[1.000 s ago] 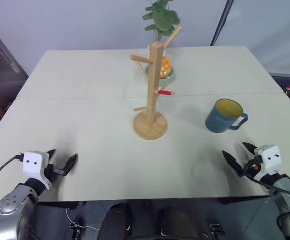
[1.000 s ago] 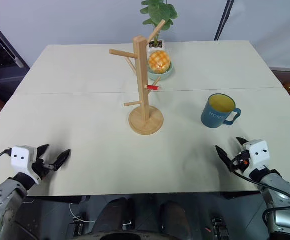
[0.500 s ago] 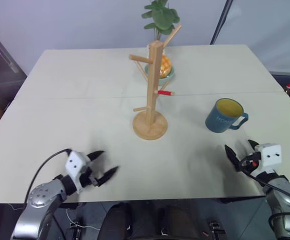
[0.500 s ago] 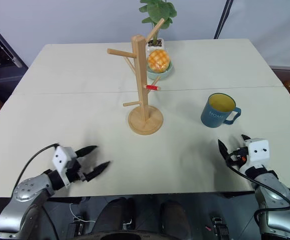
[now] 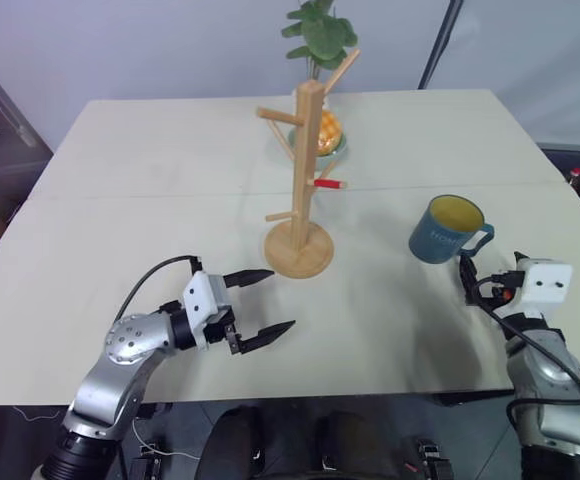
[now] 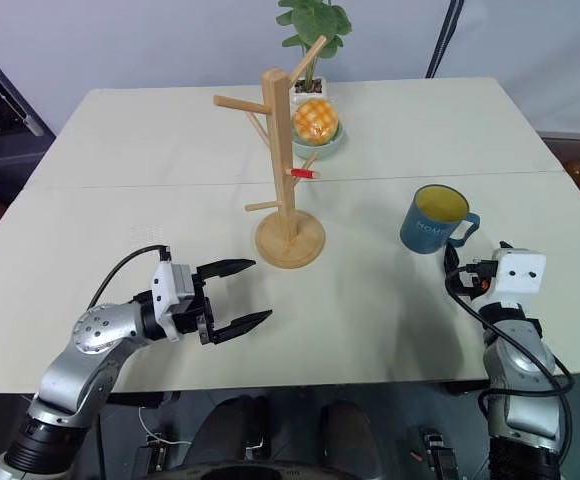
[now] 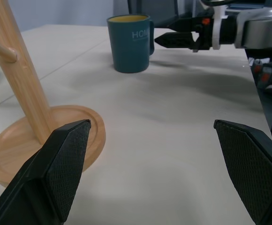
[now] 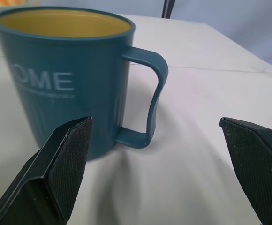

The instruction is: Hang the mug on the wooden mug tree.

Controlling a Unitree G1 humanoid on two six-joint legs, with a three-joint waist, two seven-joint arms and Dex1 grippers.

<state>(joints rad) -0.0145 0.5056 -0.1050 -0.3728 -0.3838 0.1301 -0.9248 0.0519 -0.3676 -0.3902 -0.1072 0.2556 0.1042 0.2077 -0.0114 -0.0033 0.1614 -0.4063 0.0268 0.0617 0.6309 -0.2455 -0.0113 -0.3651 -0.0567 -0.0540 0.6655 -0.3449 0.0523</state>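
Mug upright on counter, both pincers wide.
We see mug (image 6: pixel 435 218) near the counter's (image 6: pixel 120 150) right edge, right pincer (image 6: pixel 462 279) just beside its handle; left pincer (image 6: pixel 232 295) near mug tree (image 6: pixel 284 170) base.

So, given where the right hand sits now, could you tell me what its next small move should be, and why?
Probably ease the right hand forward until its open fingers straddle the handle of the mug, then close. The mug stands upright on the table, unheld, with its handle facing that hand, and the wooden mug tree has free pegs.
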